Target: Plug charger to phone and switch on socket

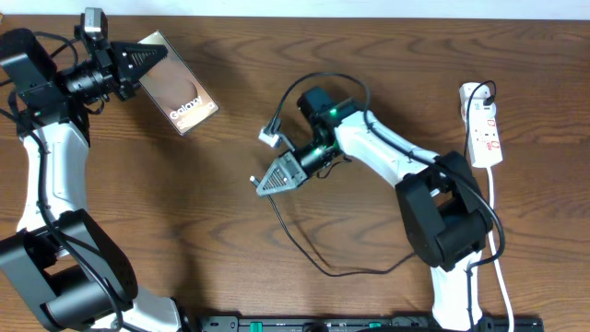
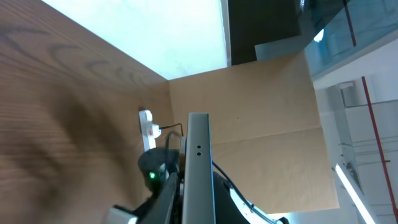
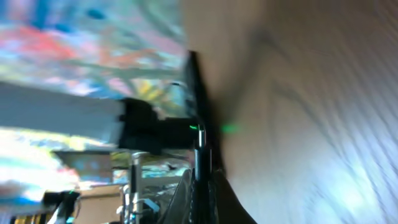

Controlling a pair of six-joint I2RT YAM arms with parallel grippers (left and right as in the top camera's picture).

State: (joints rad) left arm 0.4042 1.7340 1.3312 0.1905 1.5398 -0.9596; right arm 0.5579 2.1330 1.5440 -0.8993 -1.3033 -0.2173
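Closest to the arms' bases, the slack of the charger (image 1: 324, 271) lies in a loose curve on the wooden table (image 1: 184, 212) and climbs toward the middle. Just beyond it, the right gripper (image 1: 260, 182) is pinched together on the cable near its plug end, and the small tip pokes out to the left. The overhead view shows this best. The right wrist view is badly blurred, showing wood grain, a green glow and the thin dark plug between the fingers.

Farther back on the right, the socket (image 1: 484, 129) lies lengthwise near the table's edge. A black plug sits in its far end and a white cord trails back toward the bases.

Farthest away on the left, the left gripper (image 1: 138, 60) is clamped on one end of the phone (image 1: 180, 92), well apart from the charger tip. From overhead the brown screen faces up with "Galaxy" legible. The left wrist view shows the phone only edge-on, as a thin grey slab. Past it that view shows the right arm's green light (image 1: 330, 113), the socket, and a cardboard sheet (image 2: 249, 106) behind the table
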